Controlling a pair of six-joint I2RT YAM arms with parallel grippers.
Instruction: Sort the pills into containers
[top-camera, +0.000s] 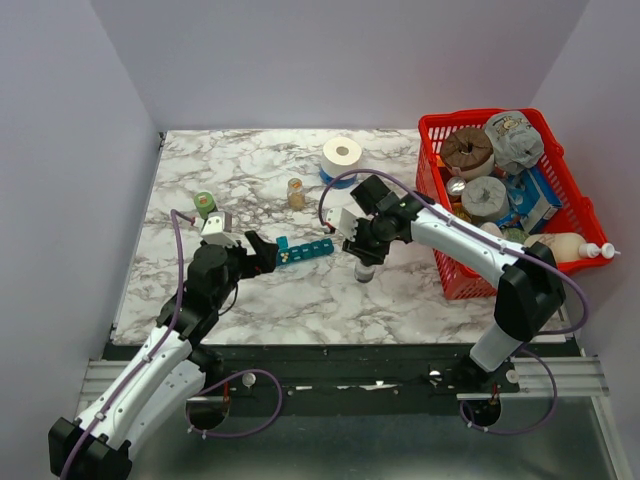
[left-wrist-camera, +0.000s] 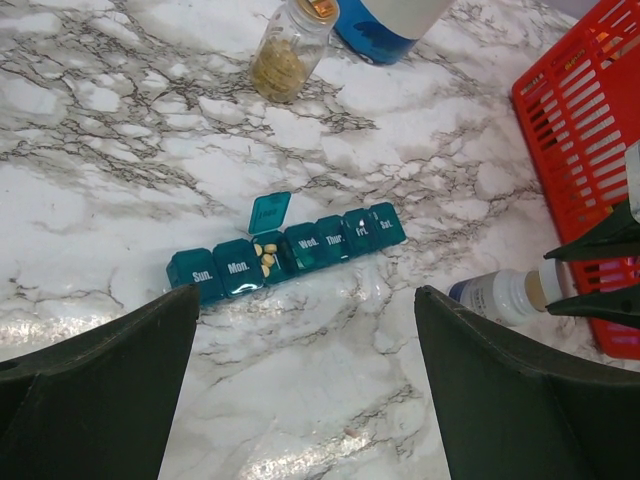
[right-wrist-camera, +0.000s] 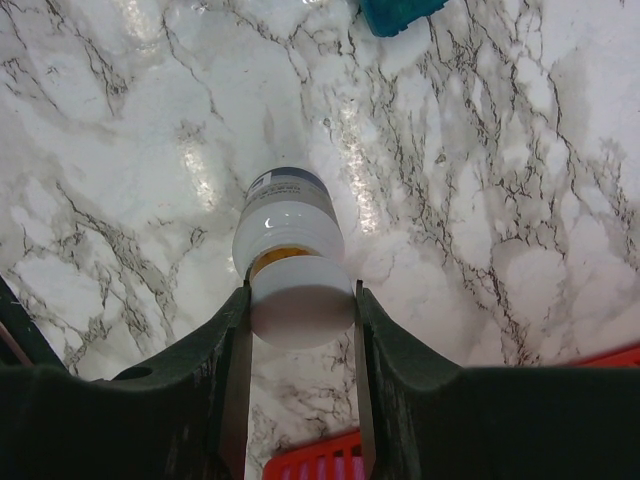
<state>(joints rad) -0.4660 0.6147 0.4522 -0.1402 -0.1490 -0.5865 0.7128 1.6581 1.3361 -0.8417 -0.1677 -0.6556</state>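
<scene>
While the left gripper gapes wide just short of the pill box, the right gripper clamps the white cap of a small bottle near the box's Saturday end. A few pills lie in its open third compartment. Farther back stands a glass jar.

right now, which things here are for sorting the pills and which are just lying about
Job: amber jar, teal pill organizer, pills in its open compartment, right pincer gripping the white-capped bottle.
Lying about: white roll, green-lidded container, red basket.
</scene>
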